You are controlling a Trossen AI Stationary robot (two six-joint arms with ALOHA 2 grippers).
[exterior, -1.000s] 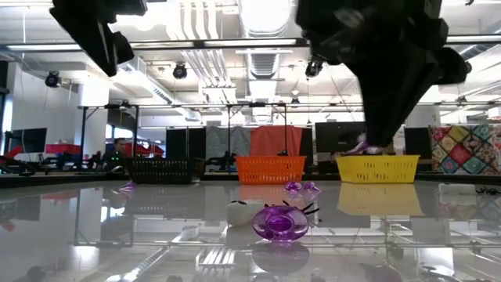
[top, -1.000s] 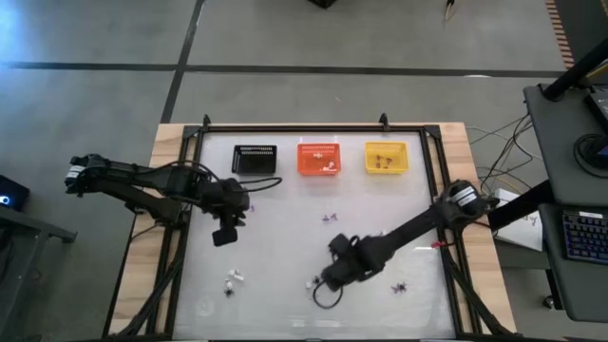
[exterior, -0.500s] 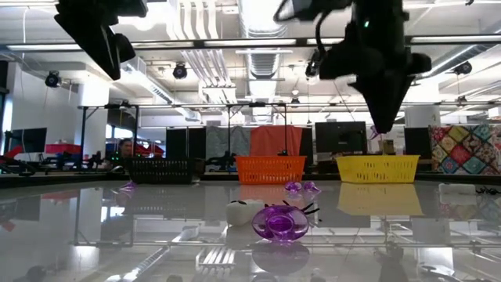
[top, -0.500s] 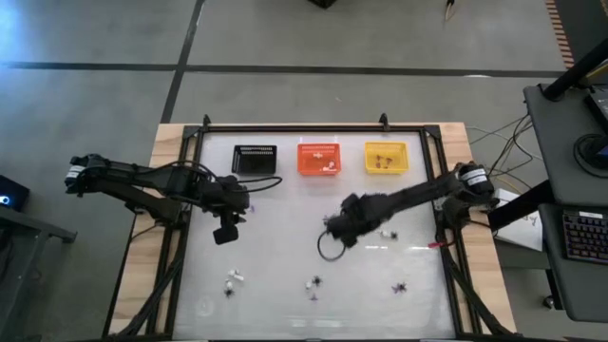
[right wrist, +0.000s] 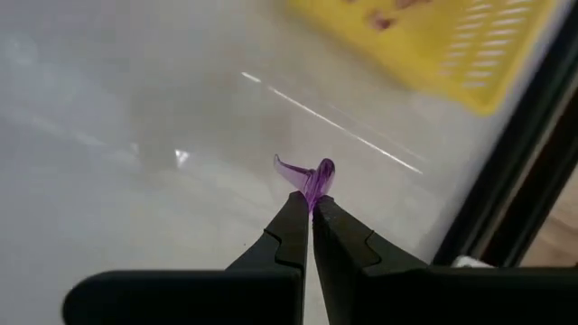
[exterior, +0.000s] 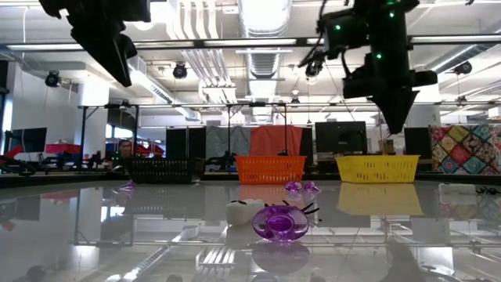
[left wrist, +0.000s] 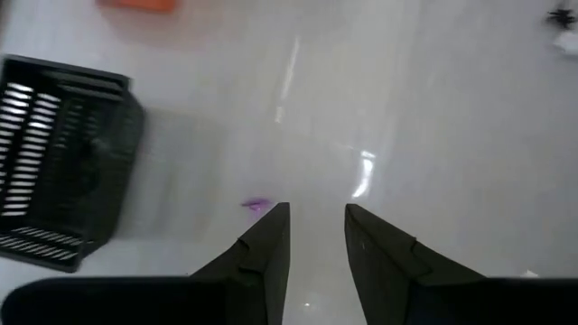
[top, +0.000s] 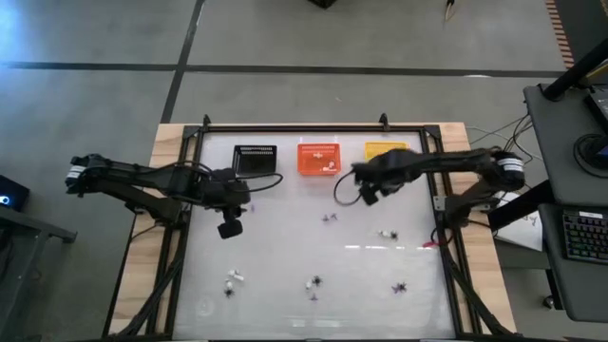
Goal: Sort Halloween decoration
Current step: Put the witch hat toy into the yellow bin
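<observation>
right gripper [right wrist: 312,200]: fingers pressed together, pinching a purple trinket [right wrist: 311,174] at the tips; piece sticks out just past the fingertips
right gripper place: raised above the table, near the yellow basket [top: 387,150], just on the orange basket [top: 318,158] side of it
purple trinket vs yellow basket: apart, basket close by beyond the tips in the wrist view
left gripper [left wrist: 316,221]: fingers slightly spread, nothing between them
left gripper place: raised, near the black basket [top: 254,159], on the table's left part
small purple bit [left wrist: 256,205]: on the table just beside the left fingertips, not touching
other trinkets: purple pair [top: 329,218] mid-table; white one [top: 386,233] to the right; white and dark ones [top: 231,279] near the front edge; black spider [top: 400,287] front right
table [top: 285,247]: glossy white
</observation>
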